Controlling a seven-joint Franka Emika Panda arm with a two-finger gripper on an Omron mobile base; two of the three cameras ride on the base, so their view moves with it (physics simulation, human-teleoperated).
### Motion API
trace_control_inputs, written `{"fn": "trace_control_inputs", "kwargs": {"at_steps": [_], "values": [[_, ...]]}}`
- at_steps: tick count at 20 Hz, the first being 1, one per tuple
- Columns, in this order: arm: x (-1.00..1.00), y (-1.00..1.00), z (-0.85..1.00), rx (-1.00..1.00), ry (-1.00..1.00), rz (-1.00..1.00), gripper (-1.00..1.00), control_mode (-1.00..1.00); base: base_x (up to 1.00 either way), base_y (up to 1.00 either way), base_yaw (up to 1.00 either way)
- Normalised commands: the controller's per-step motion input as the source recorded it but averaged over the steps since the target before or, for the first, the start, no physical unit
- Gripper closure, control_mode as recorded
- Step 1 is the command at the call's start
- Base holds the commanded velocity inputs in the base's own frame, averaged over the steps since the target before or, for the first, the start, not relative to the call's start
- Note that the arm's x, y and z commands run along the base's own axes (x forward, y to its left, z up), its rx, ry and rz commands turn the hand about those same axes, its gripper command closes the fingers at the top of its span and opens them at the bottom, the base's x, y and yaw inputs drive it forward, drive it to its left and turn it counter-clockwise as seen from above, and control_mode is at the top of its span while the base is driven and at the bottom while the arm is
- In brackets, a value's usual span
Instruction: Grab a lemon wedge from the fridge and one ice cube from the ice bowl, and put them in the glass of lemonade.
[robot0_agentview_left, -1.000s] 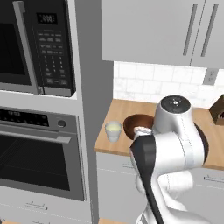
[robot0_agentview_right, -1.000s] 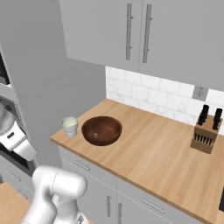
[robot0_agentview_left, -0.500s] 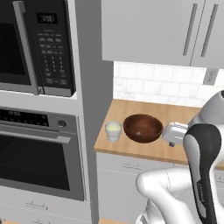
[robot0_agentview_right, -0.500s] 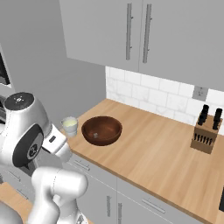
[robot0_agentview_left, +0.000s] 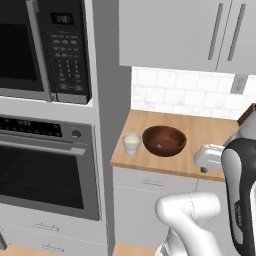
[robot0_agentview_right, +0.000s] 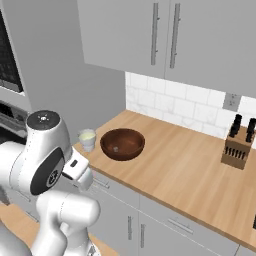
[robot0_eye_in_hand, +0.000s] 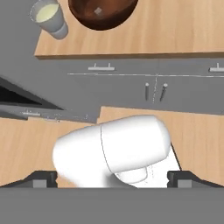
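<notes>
pincer: spread wide, empty — I see both tips low in the hand view
bowl: at 12 o'clock from it, well apart
glass: at 11 o'clock, beside the bowl on the surface

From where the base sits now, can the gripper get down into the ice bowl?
Probably yes. The ice bowl sits uncovered near the counter's front edge, beside the glass of lemonade, with nothing above it. The gripper is open and empty, though it hangs short of the counter.

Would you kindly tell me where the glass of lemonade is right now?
The glass of lemonade stands at the counter's left end, just left of the ice bowl and beside the oven column.
</notes>
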Motion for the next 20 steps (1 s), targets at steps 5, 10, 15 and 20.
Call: {"fn": "trace_control_inputs", "kwargs": {"at_steps": [5, 10, 15, 20], "values": [[0.00, 0.00, 0.00, 0.00, 0.00, 0.00, -1.00, 1.00, -0.50, 0.95, 0.01], [0.00, 0.00, 0.00, 0.00, 0.00, 0.00, -1.00, 1.00, 0.07, 1.00, -0.14], [0.00, 0.00, 0.00, 0.00, 0.00, 0.00, -1.00, 1.00, 0.41, 1.00, -0.31], [0.00, 0.00, 0.00, 0.00, 0.00, 0.00, -1.00, 1.00, 0.15, 1.00, -0.16]]}}
